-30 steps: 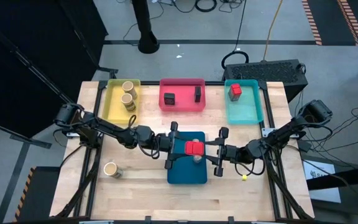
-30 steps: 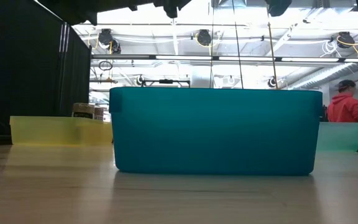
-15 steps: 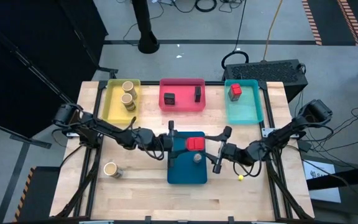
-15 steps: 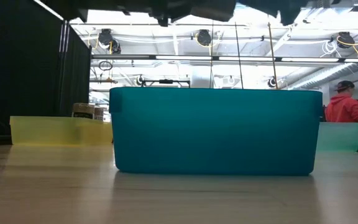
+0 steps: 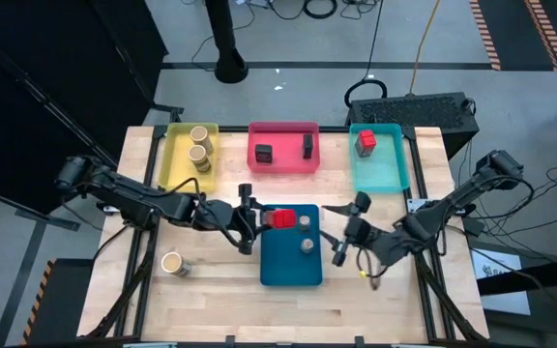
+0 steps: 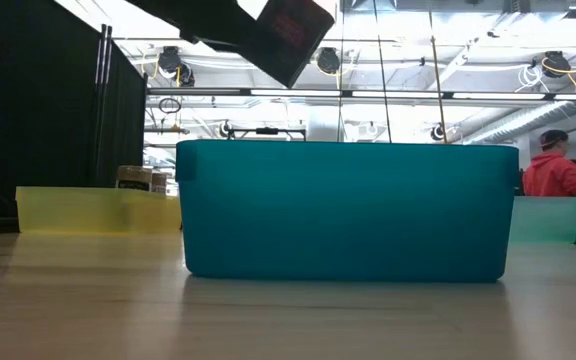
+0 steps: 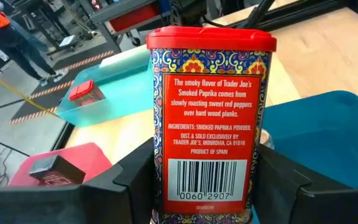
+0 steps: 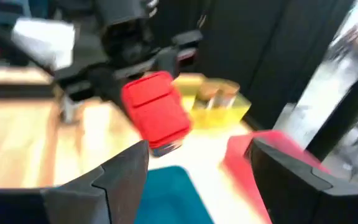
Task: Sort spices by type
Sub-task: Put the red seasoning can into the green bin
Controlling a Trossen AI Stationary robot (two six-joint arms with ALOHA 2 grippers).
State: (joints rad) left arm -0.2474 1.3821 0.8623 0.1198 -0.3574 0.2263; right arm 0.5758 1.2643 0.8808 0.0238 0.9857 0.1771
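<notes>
Overhead, wooden table (image 5: 220, 300) w/ four trays. Left gripper (image 5: 248, 219), approx. table centre, has its jaws clamped on a red paprika tin (image 5: 280, 218), held in the air over the 12 o'clock edge of the dark teal tray (image 5: 290, 271). Left wrist view shows the tin upright btwn both fingers, label facing the camera. Right gripper (image 5: 341, 230), at 3 o'clock from that tray, has jaws spread wide and holds nothing.

Progress, judged from the layout: part done.
- Yellow tray (image 5: 174, 159) at 11 o'clock: two tan jars (image 5: 199, 146) in it.
- Red tray (image 5: 283, 162) at 12 o'clock: two dark boxes (image 5: 285, 149).
- Light teal tray (image 5: 385, 169) at 1 o'clock: one red box (image 5: 365, 143).
- Dark teal tray: two small grey round jars (image 5: 306, 234) inside.

Left to do: the held tin likely belongs w/ the red box at 1 o'clock. One tan jar (image 5: 172, 263) stands loose on the table at 8 o'clock, well apart from the yellow tray.

Low view: a person in red (image 6: 556, 172) in the room beyond.
</notes>
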